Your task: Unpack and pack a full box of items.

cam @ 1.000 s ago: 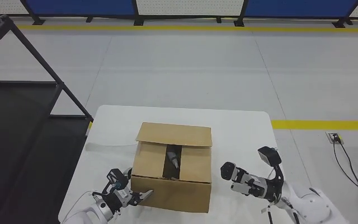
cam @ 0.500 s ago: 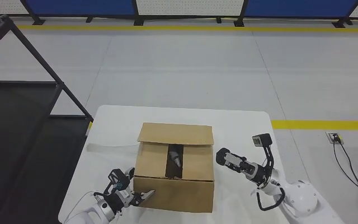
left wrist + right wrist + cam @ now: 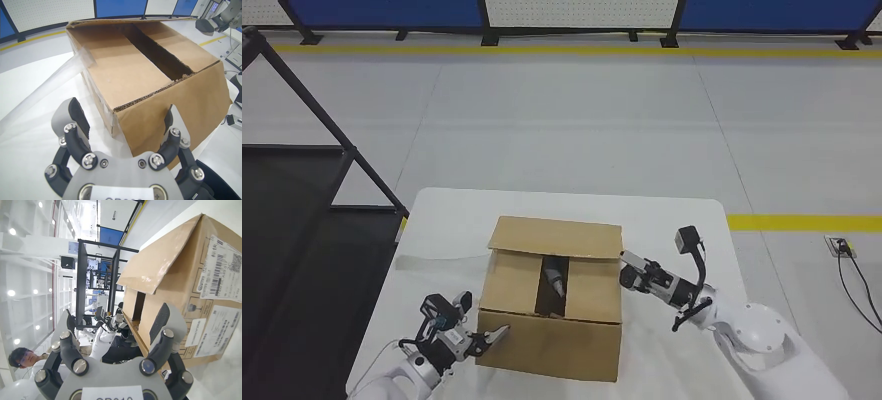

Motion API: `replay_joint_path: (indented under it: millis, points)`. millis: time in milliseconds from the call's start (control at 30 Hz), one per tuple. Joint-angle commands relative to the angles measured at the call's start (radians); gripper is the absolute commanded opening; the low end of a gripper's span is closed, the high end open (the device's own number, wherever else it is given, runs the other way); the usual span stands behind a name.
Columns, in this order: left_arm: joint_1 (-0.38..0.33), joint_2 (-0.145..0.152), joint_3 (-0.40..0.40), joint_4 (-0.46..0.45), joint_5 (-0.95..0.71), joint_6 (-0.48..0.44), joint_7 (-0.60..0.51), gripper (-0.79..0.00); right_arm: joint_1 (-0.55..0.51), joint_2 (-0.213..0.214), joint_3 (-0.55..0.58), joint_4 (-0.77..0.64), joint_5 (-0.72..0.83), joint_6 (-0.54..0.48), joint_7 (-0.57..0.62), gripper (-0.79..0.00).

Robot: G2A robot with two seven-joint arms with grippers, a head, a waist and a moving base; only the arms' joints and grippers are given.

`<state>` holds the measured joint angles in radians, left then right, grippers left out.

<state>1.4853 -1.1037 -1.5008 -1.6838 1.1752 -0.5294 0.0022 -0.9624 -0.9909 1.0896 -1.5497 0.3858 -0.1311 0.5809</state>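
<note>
1. I see the cardboard box (image 3: 587, 335) standing on the white table (image 3: 442, 225). Its 2 long top flaps are folded down, and a narrow gap (image 3: 157, 55) runs between them.
2. Through that gap I can make out 1 dark grey item (image 3: 554, 282) inside the box. It is too hidden for me to name.
3. A third flap (image 3: 557, 240) at the box's far edge is tilted upward and not lying flat.
4. My left gripper (image 3: 122, 106) is at the box's near-left top corner, well above the table. Its fingers are spread wide with that corner between them. I cannot tell whether either pad touches the cardboard.
5. My right gripper (image 3: 116, 311) is at the box's right side, up by its top edge. Its fingers are also apart and hold nothing. 1 finger (image 3: 160, 321) lies against the outside of the right wall, and the other is above the box top.
6. The right wall carries several white shipping labels (image 3: 217, 275).
7. A strip of clear tape (image 3: 56, 72) hangs off the box's left top corner down toward the table.
</note>
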Motion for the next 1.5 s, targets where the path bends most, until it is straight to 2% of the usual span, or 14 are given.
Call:
replay_joint_path:
  millis: [0,300,633,967,1233,1467]
  points:
    - [0.003,0.000,-0.003,0.000,-0.011,-0.003,-0.001,0.000,0.026,-0.009,-0.019,0.025,0.004,0.010,-0.004,0.000]
    - [0.012,0.003,-0.005,-0.004,-0.015,-0.018,-0.001,0.000,0.129,-0.053,-0.082,0.103,0.043,-0.005,-0.063,0.000]
    - [0.008,0.004,0.002,-0.017,-0.013,-0.034,-0.004,0.000,0.283,-0.103,-0.128,0.196,0.033,0.045,-0.155,0.000]
    - [-0.022,0.005,-0.016,0.010,-0.136,-0.043,-0.043,0.000,0.290,-0.106,-0.133,0.199,0.034,0.046,-0.150,0.000]
    - [-0.051,0.004,-0.022,0.022,-0.156,-0.003,-0.055,0.000,0.281,-0.117,-0.130,0.213,0.039,0.038,-0.186,0.000]
    - [-0.040,-0.001,-0.032,0.012,-0.185,0.080,-0.019,0.000,0.396,-0.167,-0.186,0.358,0.060,0.016,-0.234,0.000]
